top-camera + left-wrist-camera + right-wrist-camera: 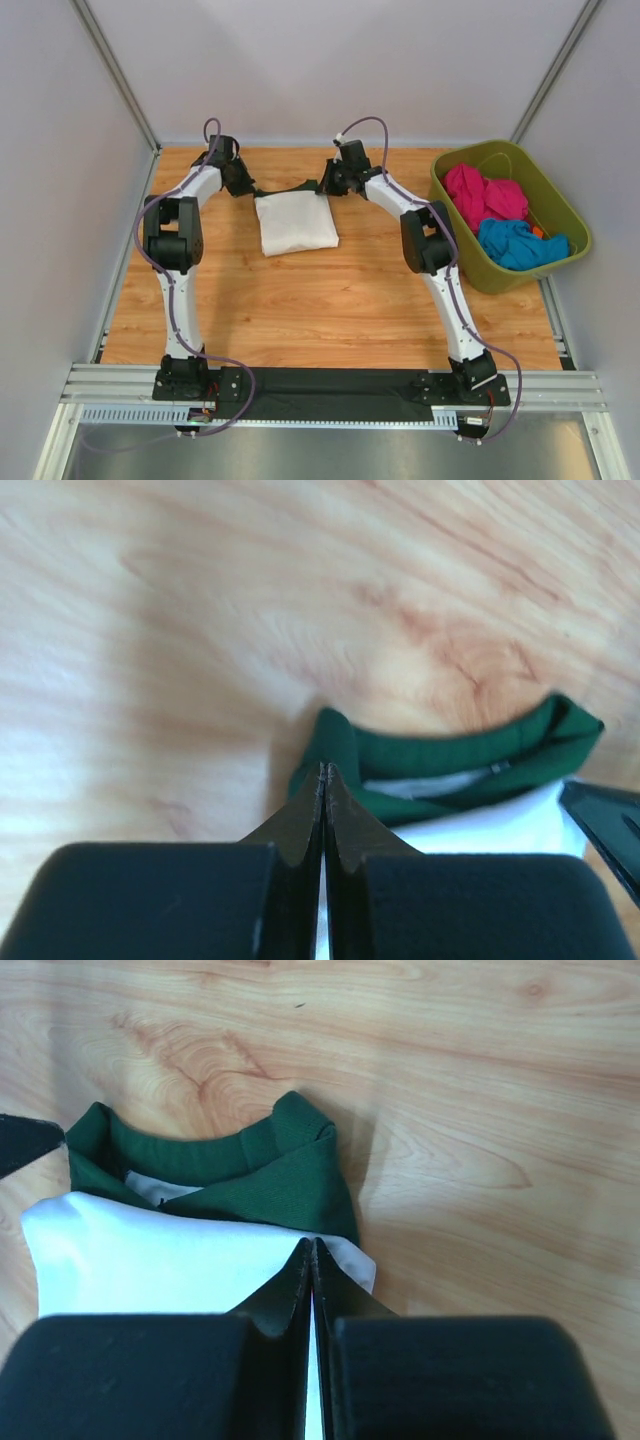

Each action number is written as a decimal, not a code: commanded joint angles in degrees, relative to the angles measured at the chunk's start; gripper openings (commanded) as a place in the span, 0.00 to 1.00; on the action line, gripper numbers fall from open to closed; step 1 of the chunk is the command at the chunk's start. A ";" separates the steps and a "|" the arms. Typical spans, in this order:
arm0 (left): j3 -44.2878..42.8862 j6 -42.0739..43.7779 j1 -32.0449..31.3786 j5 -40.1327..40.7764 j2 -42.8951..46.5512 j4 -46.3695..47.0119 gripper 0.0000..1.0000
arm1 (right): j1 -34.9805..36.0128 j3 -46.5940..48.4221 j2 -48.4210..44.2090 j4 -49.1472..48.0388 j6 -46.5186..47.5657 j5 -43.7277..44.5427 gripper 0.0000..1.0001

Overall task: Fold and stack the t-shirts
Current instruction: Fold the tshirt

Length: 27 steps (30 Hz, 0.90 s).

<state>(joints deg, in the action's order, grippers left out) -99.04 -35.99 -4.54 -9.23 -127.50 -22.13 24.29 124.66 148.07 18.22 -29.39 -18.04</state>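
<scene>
both clenched, left hand [324, 770] and right hand [309, 1245] each pinch the green edge of the t-shirt [297, 225].

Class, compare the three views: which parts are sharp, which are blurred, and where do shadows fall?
Top external: evenly lit, sharp throughout. Left wrist: table grain soft, left gripper blurred up close, shadow beside the t-shirt. Right wrist: grain and t-shirt crisp, shadow at its side.

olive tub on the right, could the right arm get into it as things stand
Probably yes. The tub stands open-topped just beside the right arm, with nothing between them. But the right gripper has its jaws shut on the t-shirt, so it would have to let go first.
</scene>
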 commanded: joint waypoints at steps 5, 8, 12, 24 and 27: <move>2.01 4.61 0.84 2.03 1.46 -2.05 0.00 | -0.30 -1.70 -3.57 2.44 3.99 6.18 0.00; -0.43 6.98 1.11 2.20 3.57 -4.40 0.00 | -0.21 0.49 -5.51 3.92 4.25 4.95 0.00; -6.22 10.67 1.20 1.94 8.22 -7.56 0.00 | -0.12 4.88 -11.20 5.60 5.56 1.96 0.03; 7.17 7.44 1.11 -5.17 33.25 -12.42 0.90 | -0.21 -0.43 -33.78 20.80 10.40 7.23 1.00; 16.23 4.19 1.11 -8.34 36.96 -9.25 0.90 | -0.21 -10.44 -40.30 21.86 9.26 11.79 1.00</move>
<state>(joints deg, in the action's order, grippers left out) -90.28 -27.57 -3.66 -12.71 -90.70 -32.23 24.23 122.65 111.90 34.11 -20.69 -11.33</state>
